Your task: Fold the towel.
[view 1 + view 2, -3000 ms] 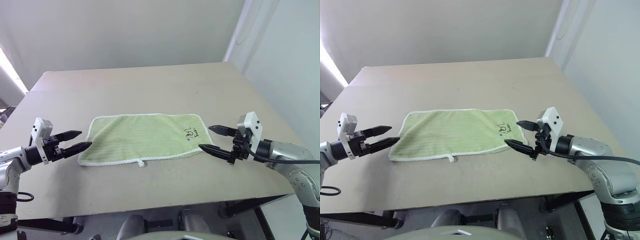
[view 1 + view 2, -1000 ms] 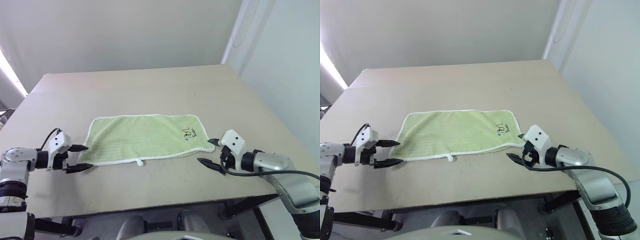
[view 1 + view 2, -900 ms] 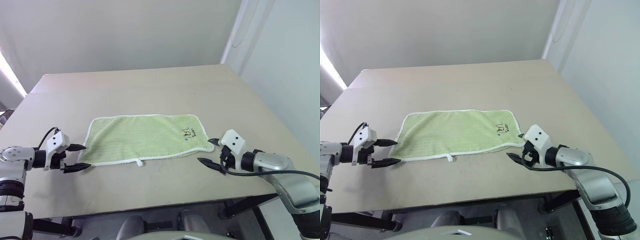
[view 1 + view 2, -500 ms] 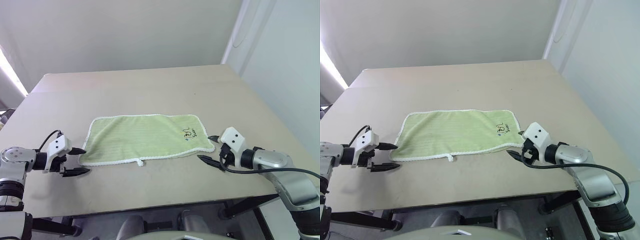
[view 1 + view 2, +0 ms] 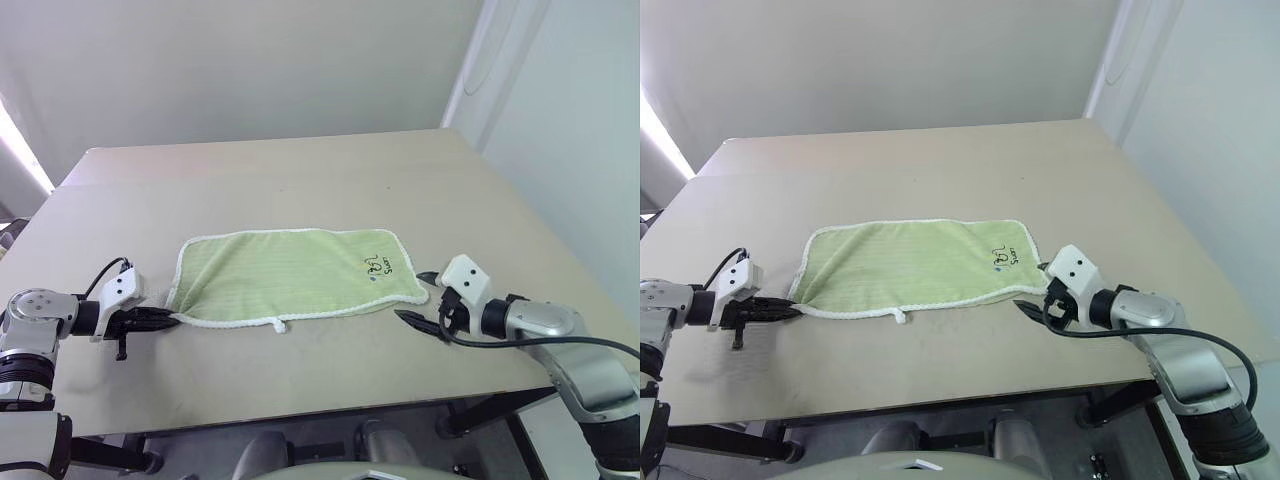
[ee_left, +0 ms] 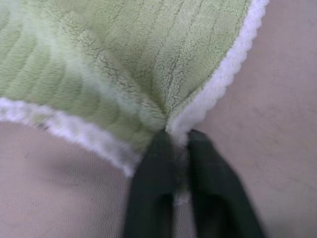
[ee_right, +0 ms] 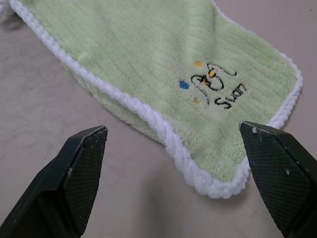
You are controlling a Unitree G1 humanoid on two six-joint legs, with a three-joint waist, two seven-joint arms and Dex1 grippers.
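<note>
The towel [image 5: 290, 272] lies flat on the table, pale lime green with white edging, a small white loop tag [image 5: 282, 325] on its near edge and black marks [image 5: 380, 264] near its right end. My left gripper [image 5: 168, 320] is shut on the towel's near left corner; in the left wrist view the fingertips [image 6: 161, 148] pinch the white edging, and the cloth [image 6: 124, 64] puckers there. My right gripper [image 5: 412, 296] stands open at the near right corner. In the right wrist view its fingers [image 7: 84, 163] straddle that corner [image 7: 218, 188] without touching it.
The beige table [image 5: 300, 180] stretches well beyond the towel toward a pale wall. Its front edge [image 5: 320, 412] runs close below both grippers, and its right edge [image 5: 540, 220] drops off beside the right arm.
My left gripper has slid right to the towel's near left corner and shut on it, and the corner has bunched slightly. The right gripper has stayed open and moved lower.
</note>
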